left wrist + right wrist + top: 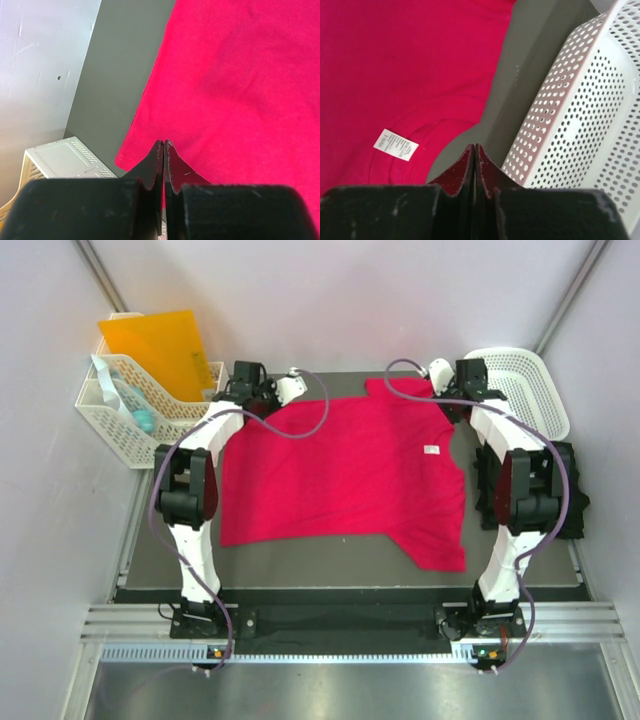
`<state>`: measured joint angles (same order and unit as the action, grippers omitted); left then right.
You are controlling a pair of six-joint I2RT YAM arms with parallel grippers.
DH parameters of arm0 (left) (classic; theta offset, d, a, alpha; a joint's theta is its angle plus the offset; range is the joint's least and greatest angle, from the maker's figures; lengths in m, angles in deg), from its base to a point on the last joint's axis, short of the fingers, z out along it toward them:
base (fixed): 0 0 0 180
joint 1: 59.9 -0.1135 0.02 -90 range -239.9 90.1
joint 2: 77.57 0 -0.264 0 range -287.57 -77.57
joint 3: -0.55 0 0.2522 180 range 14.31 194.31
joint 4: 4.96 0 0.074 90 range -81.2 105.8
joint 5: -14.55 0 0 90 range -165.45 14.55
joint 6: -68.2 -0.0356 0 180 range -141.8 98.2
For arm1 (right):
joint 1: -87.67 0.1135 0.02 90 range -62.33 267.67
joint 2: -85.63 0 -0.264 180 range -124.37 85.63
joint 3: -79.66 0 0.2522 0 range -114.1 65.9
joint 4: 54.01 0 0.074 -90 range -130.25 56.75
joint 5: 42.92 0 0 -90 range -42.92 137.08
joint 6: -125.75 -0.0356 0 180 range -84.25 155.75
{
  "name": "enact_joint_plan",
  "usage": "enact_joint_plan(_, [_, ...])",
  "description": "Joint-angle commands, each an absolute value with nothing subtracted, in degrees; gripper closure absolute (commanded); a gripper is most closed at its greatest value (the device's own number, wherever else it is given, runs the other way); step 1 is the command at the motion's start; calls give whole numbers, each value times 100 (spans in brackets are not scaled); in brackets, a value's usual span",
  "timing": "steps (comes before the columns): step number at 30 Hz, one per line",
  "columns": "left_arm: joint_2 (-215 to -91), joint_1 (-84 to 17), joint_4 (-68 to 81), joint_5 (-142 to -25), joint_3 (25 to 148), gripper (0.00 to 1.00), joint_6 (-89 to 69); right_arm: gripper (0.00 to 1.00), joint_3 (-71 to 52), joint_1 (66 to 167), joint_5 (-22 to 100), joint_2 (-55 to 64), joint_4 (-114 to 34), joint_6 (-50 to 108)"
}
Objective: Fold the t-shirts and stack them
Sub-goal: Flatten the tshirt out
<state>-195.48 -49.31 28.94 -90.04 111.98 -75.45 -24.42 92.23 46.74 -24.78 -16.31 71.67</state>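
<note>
1. While the red t-shirt (pixel 340 475) lies spread flat mid-mat, my left gripper (pixel 164 142) hangs over its far hem corner, fingers pressed together, pinching nothing.
2. The neck label (pixel 396 144) faces up, collar toward the right.
3. My right gripper (pixel 474 146) hovers at the collar, likewise pressed together and empty, with the white basket (pixel 580 100) just beside it.
4. The black t-shirt (pixel 578 502), I think, is bunched by my right arm.
5. First fold not yet begun. Next: open both grippers, pinch the far edge, fold toward me.
</note>
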Motion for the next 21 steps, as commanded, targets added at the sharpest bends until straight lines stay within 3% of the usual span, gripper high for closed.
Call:
enact_joint_plan(1, [-19710, -4874, 2480, -8899, 11257, 100, -7533, 100, -2279, 9268, 4295, -2520, -1546, 7065])
enact_joint_plan(21, [-20150, -4821, 1539, -7105, 11011, 100, -7981, 100, -1988, 9268, 4084, -2836, -1476, 7152])
